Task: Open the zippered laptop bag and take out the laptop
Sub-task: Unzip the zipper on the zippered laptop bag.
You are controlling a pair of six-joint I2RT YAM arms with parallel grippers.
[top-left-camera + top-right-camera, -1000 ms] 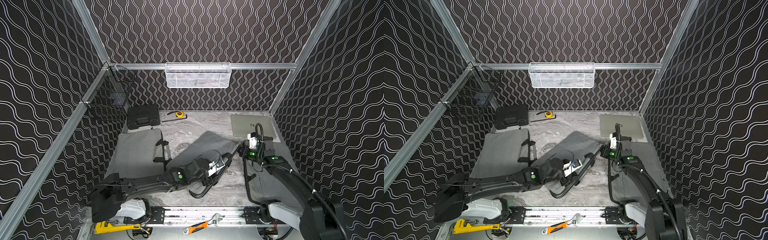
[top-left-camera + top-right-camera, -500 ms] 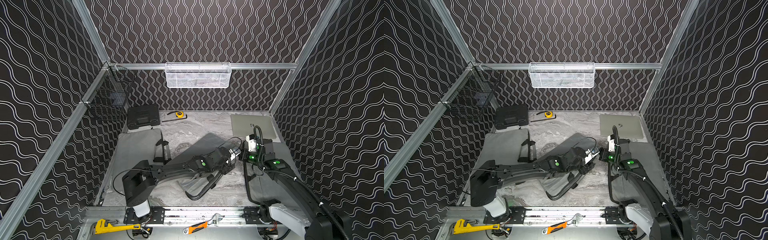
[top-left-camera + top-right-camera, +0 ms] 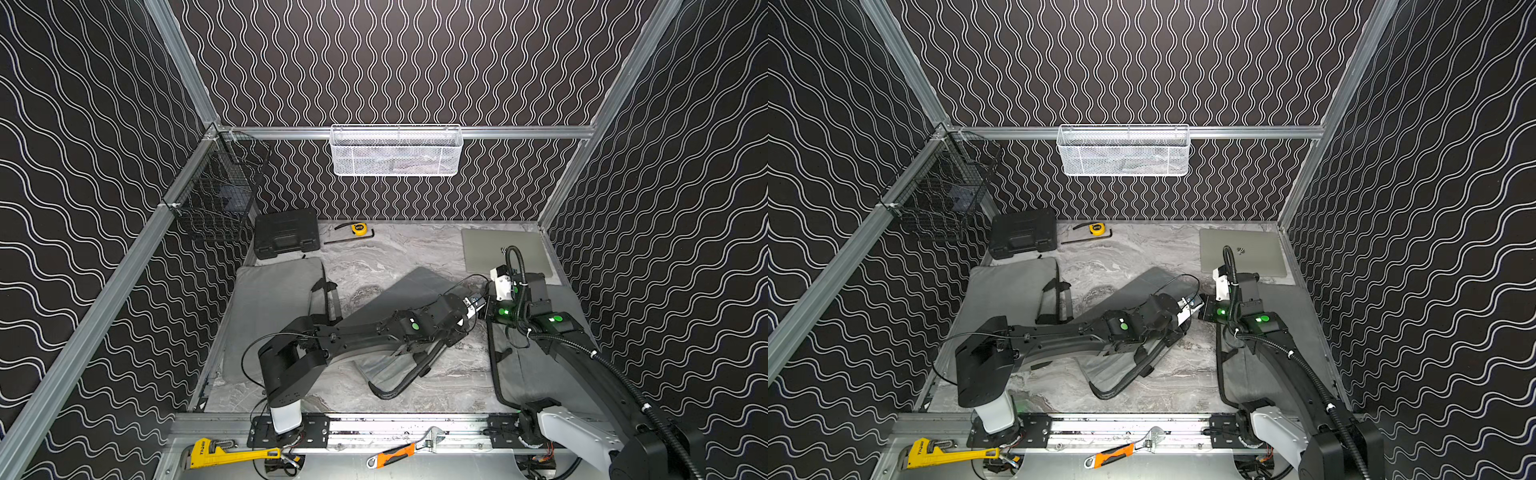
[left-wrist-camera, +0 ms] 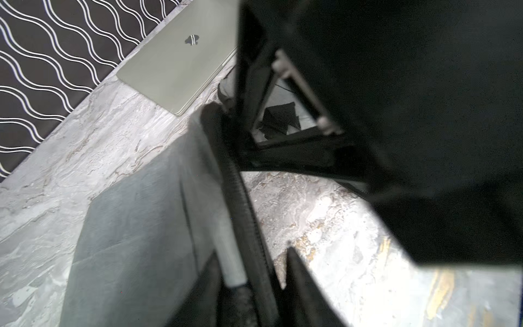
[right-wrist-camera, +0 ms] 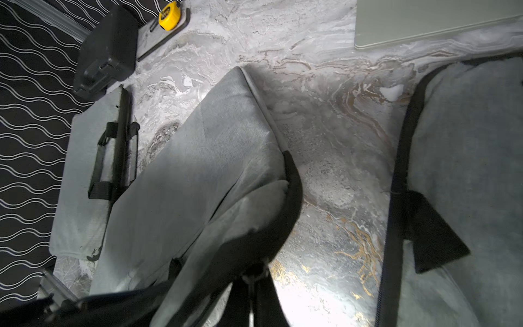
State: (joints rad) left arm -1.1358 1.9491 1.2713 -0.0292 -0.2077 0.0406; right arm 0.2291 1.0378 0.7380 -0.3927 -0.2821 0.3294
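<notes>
The grey zippered laptop bag [image 3: 411, 286] [image 3: 1150, 282] lies slanted mid-table, with its black zipper band [image 5: 291, 192] curling open along one edge. My left gripper [image 4: 252, 252] [image 3: 478, 300] reaches across the bag to its far right corner. Its fingers are closing over the grey piping and zipper band there. My right gripper [image 5: 254, 279] [image 3: 484, 311] is right beside it, shut on the small black zipper pull [image 5: 254, 273]. A silver laptop [image 3: 490, 249] [image 4: 175, 65] lies flat on the table at the back right, outside any bag.
Another grey bag [image 3: 274, 299] lies at the left and one more [image 3: 540, 365] under my right arm. At the back left are a black case [image 3: 286, 232] and a yellow tape measure [image 3: 359, 227]. A white wire basket [image 3: 395, 151] hangs on the back wall.
My left arm swung forward and right across the bag to its far corner, and its jaws are closing on the edge. The right gripper stayed shut in nearly the same place.
</notes>
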